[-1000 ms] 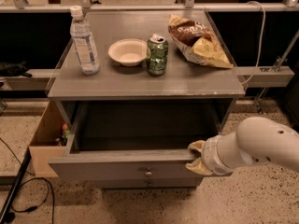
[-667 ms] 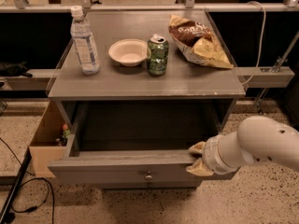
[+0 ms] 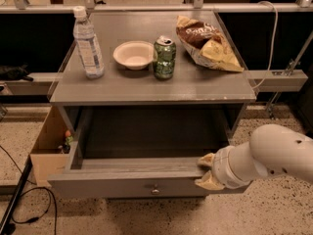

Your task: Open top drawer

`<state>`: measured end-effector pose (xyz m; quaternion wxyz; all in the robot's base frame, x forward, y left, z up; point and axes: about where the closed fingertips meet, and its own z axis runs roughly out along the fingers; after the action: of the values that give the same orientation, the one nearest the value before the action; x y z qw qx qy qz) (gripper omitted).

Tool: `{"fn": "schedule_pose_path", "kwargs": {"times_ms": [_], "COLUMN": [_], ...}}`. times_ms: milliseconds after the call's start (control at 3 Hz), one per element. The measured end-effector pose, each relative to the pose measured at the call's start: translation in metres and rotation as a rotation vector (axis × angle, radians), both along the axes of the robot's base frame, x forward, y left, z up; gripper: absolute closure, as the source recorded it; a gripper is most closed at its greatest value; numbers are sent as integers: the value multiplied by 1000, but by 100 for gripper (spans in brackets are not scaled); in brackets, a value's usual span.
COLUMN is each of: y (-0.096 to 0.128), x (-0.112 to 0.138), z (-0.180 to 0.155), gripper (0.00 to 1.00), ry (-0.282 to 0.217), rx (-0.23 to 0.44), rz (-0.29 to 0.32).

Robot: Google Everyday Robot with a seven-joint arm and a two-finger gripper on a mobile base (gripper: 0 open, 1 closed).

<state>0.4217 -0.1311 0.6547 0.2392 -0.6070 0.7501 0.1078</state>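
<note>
Gripping the top drawer [image 3: 107, 186] at its right end!
The gripper [image 3: 204, 171] pinches the front panel, one finger inside, one outside; the drawer stands wide open.

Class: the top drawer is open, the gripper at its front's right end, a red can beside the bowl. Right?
No: in the camera view the can is green, not red. The top drawer is open, the gripper at its front's right end, the can beside the bowl.
</note>
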Motion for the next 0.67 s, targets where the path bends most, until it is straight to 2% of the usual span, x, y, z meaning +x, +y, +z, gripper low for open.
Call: {"fn": "schedule_pose_path", "kwargs": {"times_ms": [333, 667], "y": [0, 0], "x": [0, 0], "z": [0, 0], "gripper": [81, 50], "ry": [0, 0], "rx": [0, 0], "rz": [0, 0]}}
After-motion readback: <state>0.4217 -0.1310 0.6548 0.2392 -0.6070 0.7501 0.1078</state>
